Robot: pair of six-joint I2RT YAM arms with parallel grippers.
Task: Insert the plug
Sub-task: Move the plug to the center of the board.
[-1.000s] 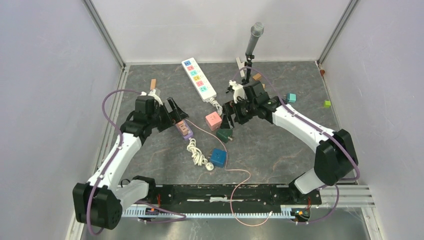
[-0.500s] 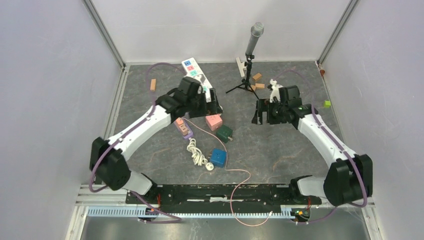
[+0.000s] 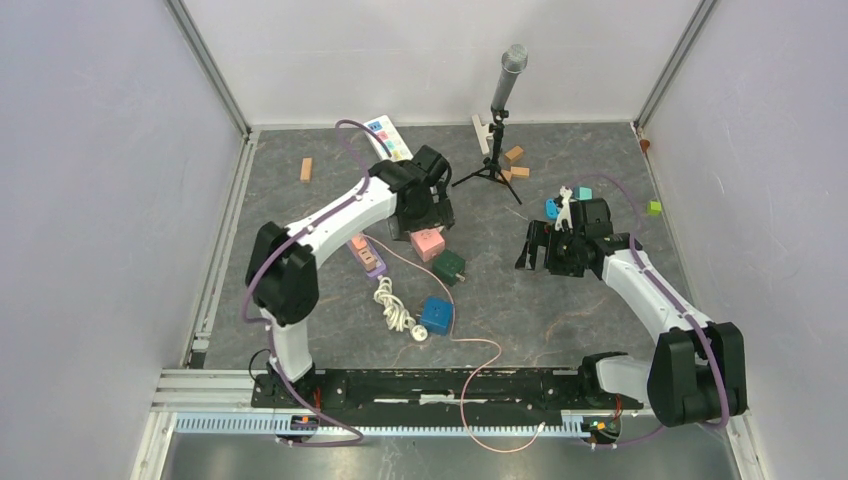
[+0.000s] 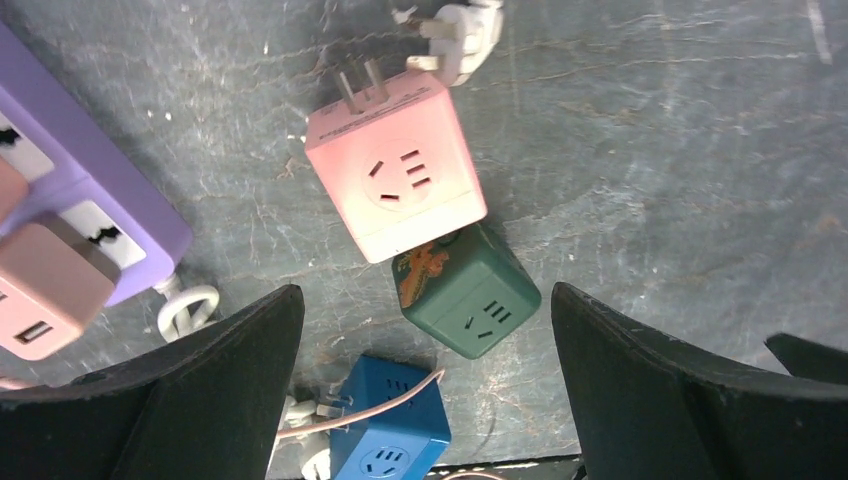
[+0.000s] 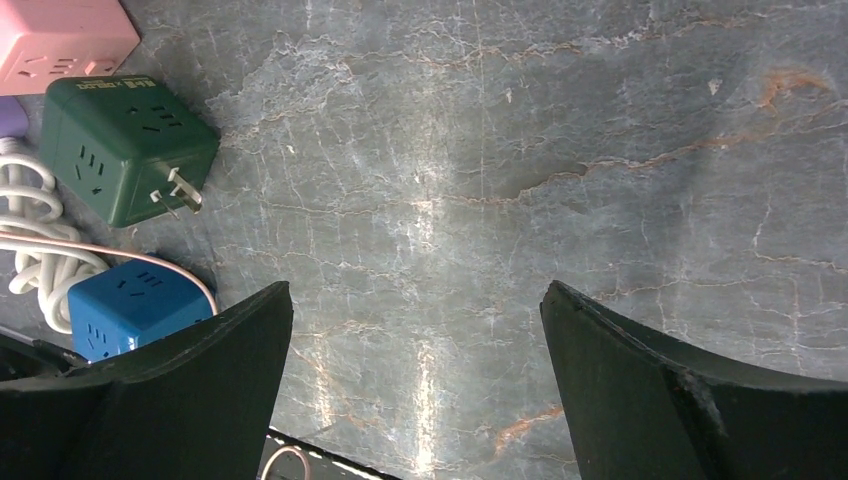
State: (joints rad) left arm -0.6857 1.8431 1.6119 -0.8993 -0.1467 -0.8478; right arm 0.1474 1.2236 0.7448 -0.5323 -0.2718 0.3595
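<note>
Left gripper (image 4: 425, 292) and right gripper (image 5: 415, 290) both gape wide, empty. Centre your left over the plug (image 4: 455, 35) beside the pink cube (image 4: 395, 165), then pinch its body squarely.

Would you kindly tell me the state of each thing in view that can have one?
Left gripper: open, empty.
Right gripper: open, empty, over the table.
Pink cube: prongs bare, top socket empty.
Green cube: prongs bare, visible sockets empty.
Blue cube: visible sockets empty, pink cable across it.
White plug: unplugged, lying on the table.
Microphone: upright on its tripod.
</note>
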